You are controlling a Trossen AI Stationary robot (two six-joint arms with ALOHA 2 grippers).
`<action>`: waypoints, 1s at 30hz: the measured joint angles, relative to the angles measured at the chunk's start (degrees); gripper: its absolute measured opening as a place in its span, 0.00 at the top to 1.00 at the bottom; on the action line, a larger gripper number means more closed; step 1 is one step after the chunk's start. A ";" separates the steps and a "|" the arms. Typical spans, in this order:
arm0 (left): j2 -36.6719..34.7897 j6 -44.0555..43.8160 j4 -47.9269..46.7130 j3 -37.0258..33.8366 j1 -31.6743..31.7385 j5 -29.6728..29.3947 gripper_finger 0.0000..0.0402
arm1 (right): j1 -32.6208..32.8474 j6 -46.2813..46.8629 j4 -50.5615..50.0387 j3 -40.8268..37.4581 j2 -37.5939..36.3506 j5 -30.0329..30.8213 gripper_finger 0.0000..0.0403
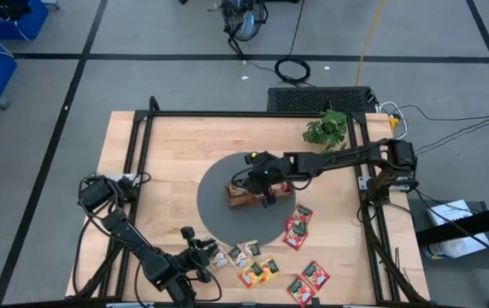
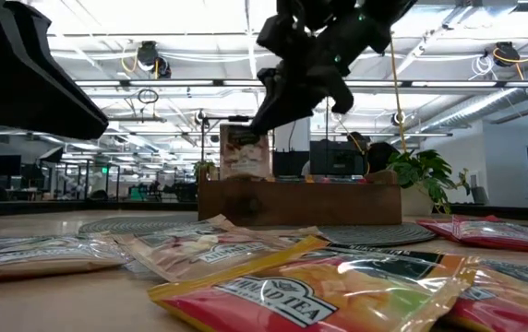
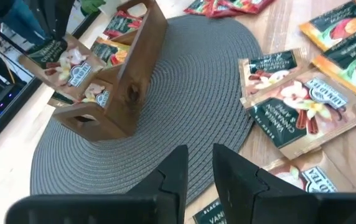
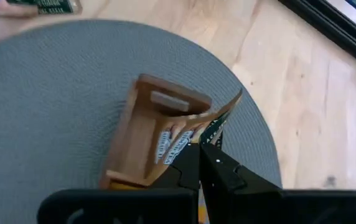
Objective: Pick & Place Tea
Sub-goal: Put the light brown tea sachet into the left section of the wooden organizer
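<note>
Wooden tray [image 4: 142,138] with right jaws pinching a beige sachet [image 4: 218,118], left wrist view shows left jaws slightly parted, empty.

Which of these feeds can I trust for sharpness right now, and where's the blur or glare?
High view: evenly lit and sharp, but the wooden tray is partly hidden by the right hand. Low view: ceiling lights glare behind; the nearest orange sachet is soft. Left wrist view: labels on the beige sachets read clearly. Right wrist view: one corner is smeared, and the sachet in that hand is dim.
</note>
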 joint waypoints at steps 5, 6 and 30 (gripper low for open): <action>0.00 -0.28 -1.17 0.00 0.00 0.07 0.80 | -0.63 -1.74 0.01 -0.02 1.35 -1.62 1.00; 0.00 -0.40 -1.26 0.00 0.00 0.09 0.80 | -0.74 -1.69 -0.18 -0.04 1.37 -2.96 1.00; -0.04 -1.70 -2.17 0.01 0.00 1.51 0.80 | -1.14 0.25 10.19 -3.78 4.41 0.30 0.93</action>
